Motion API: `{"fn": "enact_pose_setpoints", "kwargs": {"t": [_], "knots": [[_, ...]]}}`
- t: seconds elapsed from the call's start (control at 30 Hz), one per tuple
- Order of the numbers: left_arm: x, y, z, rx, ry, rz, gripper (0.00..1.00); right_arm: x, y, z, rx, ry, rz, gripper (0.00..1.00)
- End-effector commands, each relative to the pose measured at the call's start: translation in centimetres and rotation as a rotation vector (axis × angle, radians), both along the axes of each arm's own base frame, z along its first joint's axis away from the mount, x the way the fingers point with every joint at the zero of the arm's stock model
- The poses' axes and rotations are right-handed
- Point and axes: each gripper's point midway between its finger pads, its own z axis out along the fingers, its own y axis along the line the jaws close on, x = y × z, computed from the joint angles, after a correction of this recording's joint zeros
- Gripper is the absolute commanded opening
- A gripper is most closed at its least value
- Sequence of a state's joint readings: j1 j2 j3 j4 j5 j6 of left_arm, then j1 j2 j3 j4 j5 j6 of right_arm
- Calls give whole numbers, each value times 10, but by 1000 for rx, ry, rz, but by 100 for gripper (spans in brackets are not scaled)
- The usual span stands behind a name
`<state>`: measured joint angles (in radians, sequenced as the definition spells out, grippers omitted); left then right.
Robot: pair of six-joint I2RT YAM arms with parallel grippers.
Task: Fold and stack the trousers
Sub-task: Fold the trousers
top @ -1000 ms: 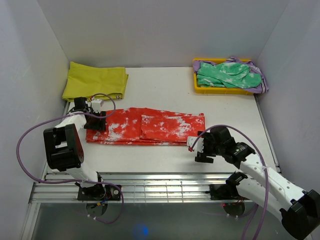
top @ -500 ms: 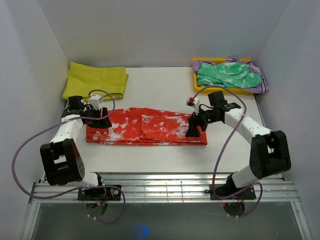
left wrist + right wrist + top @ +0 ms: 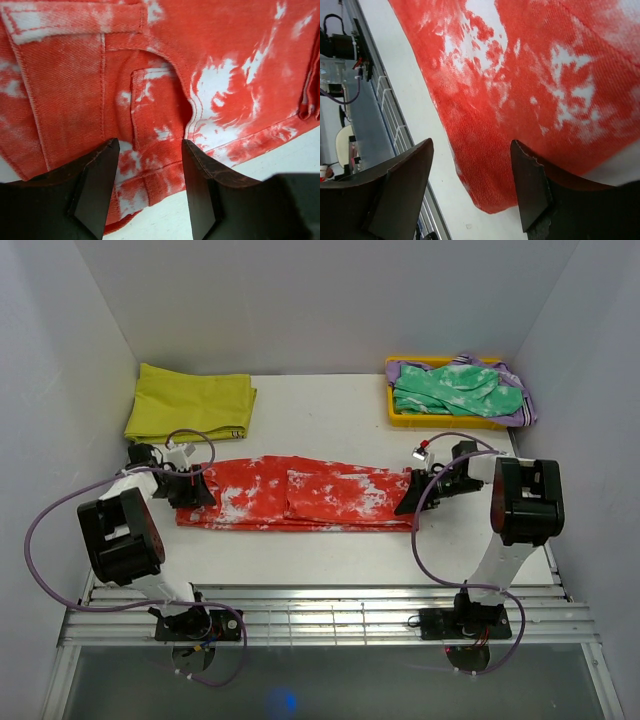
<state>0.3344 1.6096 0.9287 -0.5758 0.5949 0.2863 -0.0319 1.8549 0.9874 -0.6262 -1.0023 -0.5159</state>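
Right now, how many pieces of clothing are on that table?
4: red trousers mid-table, a yellow cloth far left, and a green garment over a purple one in the yellow tray; more may hide beneath.

I see both arms stretched low, elbows raised; the left gripper (image 3: 192, 491) and right gripper (image 3: 408, 499) each tilt downward with jaws standing apart.

table (image 3: 330, 410): white and flat, it filled the middle of the frame.
trousers (image 3: 300, 495): red-orange with white blotches, they lay lengthwise across the centre.
yellow cloth (image 3: 190, 402): folded, it lay at the upper left.
yellow tray (image 3: 440, 422): it sat at the upper right corner.
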Motion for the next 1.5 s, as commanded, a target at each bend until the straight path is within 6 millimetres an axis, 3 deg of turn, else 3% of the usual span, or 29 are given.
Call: {"fn": "enact_pose_setpoints", "kwargs": {"t": [0.0,0.07,0.17,0.23,0.4,0.7,0.8,0.93,1.07,1.23,1.27,1.3,1.4,1.47], "knots": [[3,-4,13,-15,-52,-34,64,7,-22,5,-143,-56,0,70],[1,-11,28,-36,-100,-78,65,12,-24,31,-144,-112,-13,72],[-1,-18,57,-40,-192,-114,69,12,-38,51,-175,-137,-79,79],[-4,-16,67,-13,-215,-101,70,12,-53,49,-235,-130,-123,85],[-7,9,68,-18,-184,15,76,16,-81,19,-372,-59,-253,93],[9,57,66,-47,-153,131,79,35,-62,-23,-224,77,-302,87],[12,77,63,-29,-144,178,79,32,-53,-32,-168,136,-304,81],[12,94,44,-43,-93,225,78,25,-50,-45,-161,166,-300,75],[8,101,31,-61,-65,258,78,20,-47,-51,-152,168,-296,68],[4,99,19,-96,-41,275,78,26,-44,-50,-148,151,-289,53],[4,99,18,-93,-39,277,78,24,-44,-51,-147,168,-283,47],[3,99,16,-92,-34,278,78,23,-43,-51,-143,166,-274,34],[1,100,11,-86,-22,268,78,26,-44,-47,-146,150,-256,8],[-1,98,8,-86,-20,243,77,32,-50,-36,-142,117,-259,8]]}}
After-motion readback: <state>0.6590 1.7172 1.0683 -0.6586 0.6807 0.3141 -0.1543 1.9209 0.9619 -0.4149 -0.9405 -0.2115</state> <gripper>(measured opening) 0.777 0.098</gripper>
